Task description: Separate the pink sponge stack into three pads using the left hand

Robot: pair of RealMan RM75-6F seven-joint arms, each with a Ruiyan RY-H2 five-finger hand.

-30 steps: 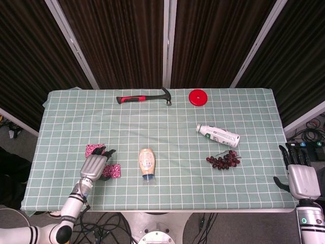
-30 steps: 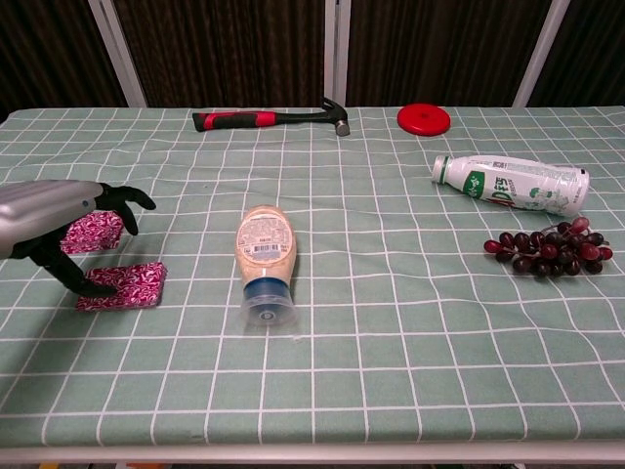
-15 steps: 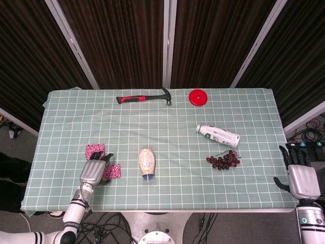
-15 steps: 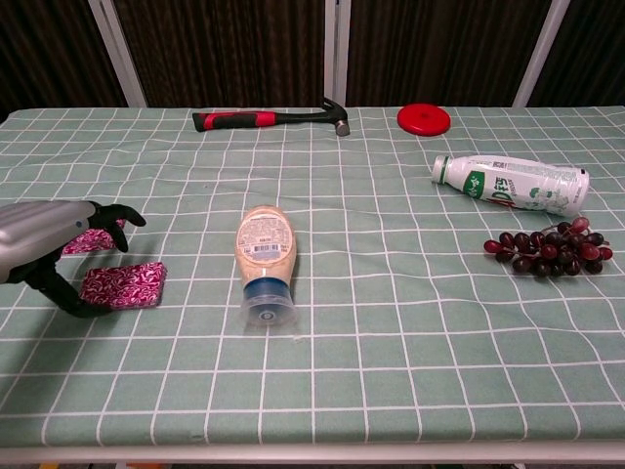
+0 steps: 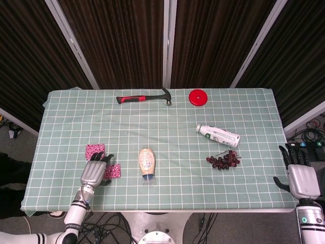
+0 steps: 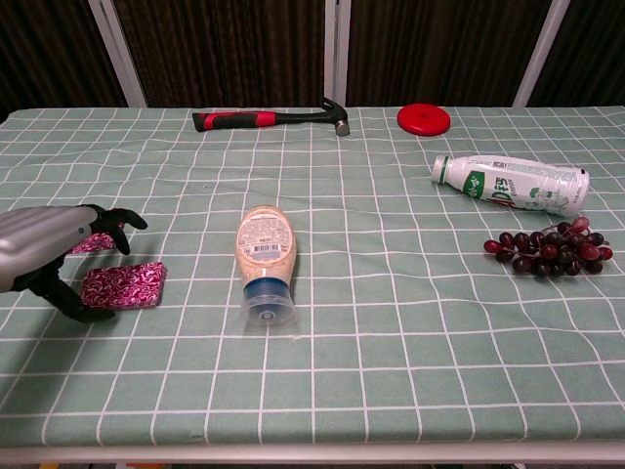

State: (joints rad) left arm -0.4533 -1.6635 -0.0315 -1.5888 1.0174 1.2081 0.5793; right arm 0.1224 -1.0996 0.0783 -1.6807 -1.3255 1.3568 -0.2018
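Note:
Two pink patterned sponge pads lie apart near the table's front left. The far pad [image 5: 95,150] lies flat; in the chest view, that far pad [image 6: 95,242] is partly hidden behind my fingers. The near pad [image 5: 113,171] [image 6: 123,285] lies just right of my left hand [image 5: 94,173] [image 6: 44,256]. That hand hovers low with its fingers spread over the gap between the pads and its thumb beside the near pad's left edge, holding nothing. My right hand [image 5: 302,179] stays off the table's right edge, fingers extended and empty.
A squeeze bottle [image 6: 264,259] lies right of the near pad. Further off lie a red-handled hammer [image 6: 273,118], a red disc [image 6: 424,119], a white bottle [image 6: 513,183] and a bunch of dark grapes [image 6: 549,249].
My left hand has drawn back toward the front edge, and its thumb has come off the near pad. Both pads stay put. The right hand has not moved.

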